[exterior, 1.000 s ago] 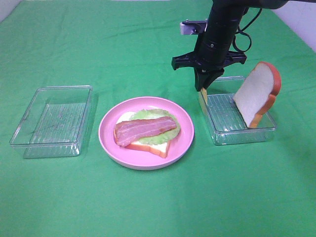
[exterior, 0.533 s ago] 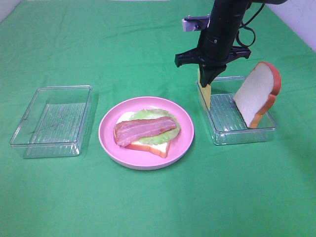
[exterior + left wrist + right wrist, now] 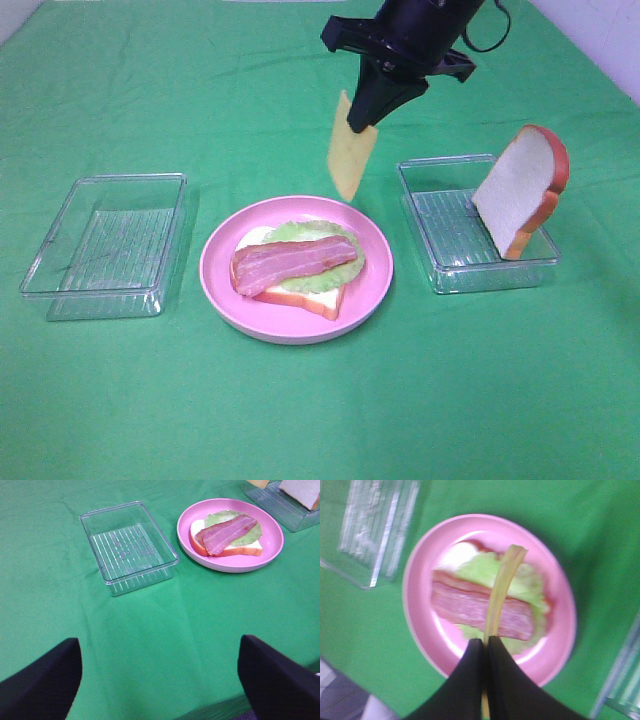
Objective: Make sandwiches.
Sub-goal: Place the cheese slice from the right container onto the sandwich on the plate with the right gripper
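Left gripper [image 3: 160, 680]: jaws spread wide, nothing between them, parked over bare green cloth [image 3: 150, 630], well short of the left tray [image 3: 105, 245], which holds nothing I can see. Plate [image 3: 215, 262] next: bottom bread slice [image 3: 305, 298] is down, lettuce [image 3: 318, 234] on it, bacon strip [image 3: 292, 262] across the lettuce, so I count three layers done. Right gripper [image 3: 372, 112] is clamped tight on the top edge of the cheese square [image 3: 350, 160], which hangs edge-down in the air over the plate's far rim, touching nothing below; the right wrist view puts it roughly above the stack. Left to do, as I read it: lay the cheese flat on the bacon, then fetch the top bread slice [image 3: 520, 190], which leans tilted on the right wall of the right tray [image 3: 440, 270], lower crust inside. I see no meat piece but the bacon in any view. Room: cloth is open all round the plate, both trays sit apart from it, so the descent looks free. Watch points: the cheese hangs vertical, so it may fold or land off-centre on release; the tray walls hem in the later bread pick.
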`<move>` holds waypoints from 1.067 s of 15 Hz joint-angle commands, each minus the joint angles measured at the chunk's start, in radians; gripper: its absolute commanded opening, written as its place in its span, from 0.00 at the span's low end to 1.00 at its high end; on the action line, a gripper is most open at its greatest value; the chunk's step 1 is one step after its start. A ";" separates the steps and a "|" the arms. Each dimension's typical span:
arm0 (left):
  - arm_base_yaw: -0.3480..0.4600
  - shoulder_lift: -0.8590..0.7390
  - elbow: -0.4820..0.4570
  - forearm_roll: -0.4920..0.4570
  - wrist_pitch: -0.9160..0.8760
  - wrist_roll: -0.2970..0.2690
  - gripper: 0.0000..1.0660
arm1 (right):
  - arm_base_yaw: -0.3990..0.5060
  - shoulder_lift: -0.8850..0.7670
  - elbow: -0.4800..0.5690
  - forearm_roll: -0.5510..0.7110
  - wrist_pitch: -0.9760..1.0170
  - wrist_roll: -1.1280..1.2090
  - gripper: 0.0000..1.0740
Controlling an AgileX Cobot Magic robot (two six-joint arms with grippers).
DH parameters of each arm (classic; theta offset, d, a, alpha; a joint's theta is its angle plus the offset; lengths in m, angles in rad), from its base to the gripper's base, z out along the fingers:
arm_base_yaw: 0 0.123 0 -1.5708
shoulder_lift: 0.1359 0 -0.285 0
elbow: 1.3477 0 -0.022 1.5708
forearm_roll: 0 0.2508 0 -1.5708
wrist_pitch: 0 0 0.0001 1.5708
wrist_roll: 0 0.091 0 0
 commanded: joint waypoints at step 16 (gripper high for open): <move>-0.002 -0.008 0.000 0.001 -0.008 0.001 0.75 | 0.080 0.156 0.222 0.104 -0.237 0.085 0.25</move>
